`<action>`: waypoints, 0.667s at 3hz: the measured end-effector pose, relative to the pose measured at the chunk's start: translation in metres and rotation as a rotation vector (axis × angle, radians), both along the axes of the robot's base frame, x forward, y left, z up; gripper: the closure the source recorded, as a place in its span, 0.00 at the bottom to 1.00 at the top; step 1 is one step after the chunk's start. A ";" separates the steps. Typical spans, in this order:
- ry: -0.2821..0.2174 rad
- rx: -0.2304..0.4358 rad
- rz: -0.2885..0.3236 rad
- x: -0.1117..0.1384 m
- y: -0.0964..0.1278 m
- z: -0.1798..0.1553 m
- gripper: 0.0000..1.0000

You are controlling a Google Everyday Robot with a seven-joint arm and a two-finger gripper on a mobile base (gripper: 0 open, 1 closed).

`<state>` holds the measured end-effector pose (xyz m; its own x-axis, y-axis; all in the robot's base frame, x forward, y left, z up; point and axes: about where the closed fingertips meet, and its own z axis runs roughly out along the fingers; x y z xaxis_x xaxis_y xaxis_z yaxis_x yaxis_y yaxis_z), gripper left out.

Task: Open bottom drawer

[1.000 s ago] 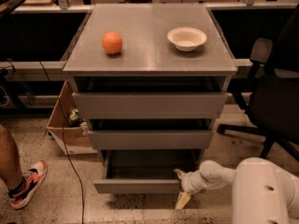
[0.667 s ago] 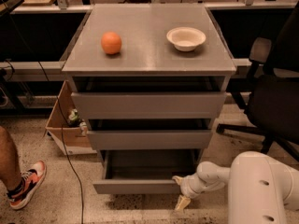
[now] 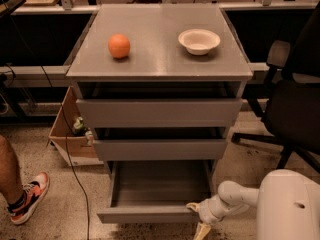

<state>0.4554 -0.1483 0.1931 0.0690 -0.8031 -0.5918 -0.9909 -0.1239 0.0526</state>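
Observation:
The grey cabinet has three handle-less drawers. The bottom drawer is pulled well out, and its shallow grey tray shows empty. Its slim front panel runs along the floor. My gripper, cream-coloured on a white arm, is at the right end of that front panel, touching or nearly touching it. One finger points down toward the floor. The middle drawer and the top drawer stand only slightly out.
An orange and a white bowl sit on the cabinet top. A black office chair stands at the right. A cardboard box and a cable lie at the left, with a person's leg and shoe.
The bottom drawer has slid further out toward me. My gripper has moved with its front panel, a little lower and nearer in the view.

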 end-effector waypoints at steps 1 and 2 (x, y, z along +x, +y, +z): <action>0.013 0.013 0.012 -0.028 -0.008 0.010 0.23; 0.027 0.010 0.010 -0.053 -0.019 0.016 0.28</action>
<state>0.4023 -0.1670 0.2087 0.0612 -0.7967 -0.6013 -0.9878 -0.1349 0.0782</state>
